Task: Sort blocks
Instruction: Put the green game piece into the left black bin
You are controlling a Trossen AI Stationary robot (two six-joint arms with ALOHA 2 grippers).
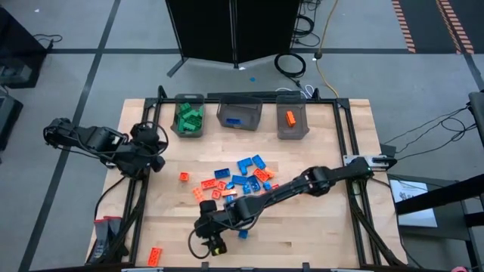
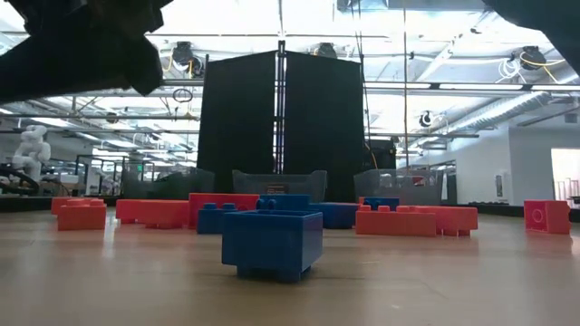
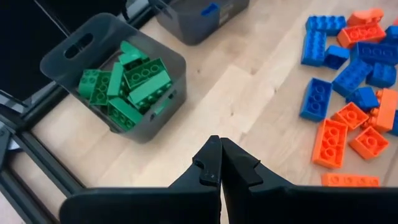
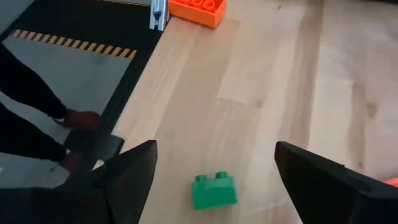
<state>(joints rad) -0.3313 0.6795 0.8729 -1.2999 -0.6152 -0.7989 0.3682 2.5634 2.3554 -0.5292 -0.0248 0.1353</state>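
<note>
A small green block (image 4: 213,191) lies on its side on the wooden table near its front edge. My right gripper (image 4: 215,147) is open above it, one finger on each side, touching nothing; in the high view it sits at the front centre-left (image 1: 212,240). Blue and orange blocks (image 1: 242,181) lie scattered in the table's middle, and one blue block (image 2: 272,243) stands nearest in the low view. My left gripper (image 3: 219,167) is shut and empty, held above the table's left side (image 1: 151,149) near the bin of green blocks (image 3: 124,84).
Three grey bins stand along the far edge: green blocks in the left one (image 1: 189,118), a blue block in the middle one (image 1: 239,115), an orange block in the right one (image 1: 292,119). One orange block (image 1: 155,255) lies at the front left corner. A person's shoes (image 4: 78,119) show beyond the table edge.
</note>
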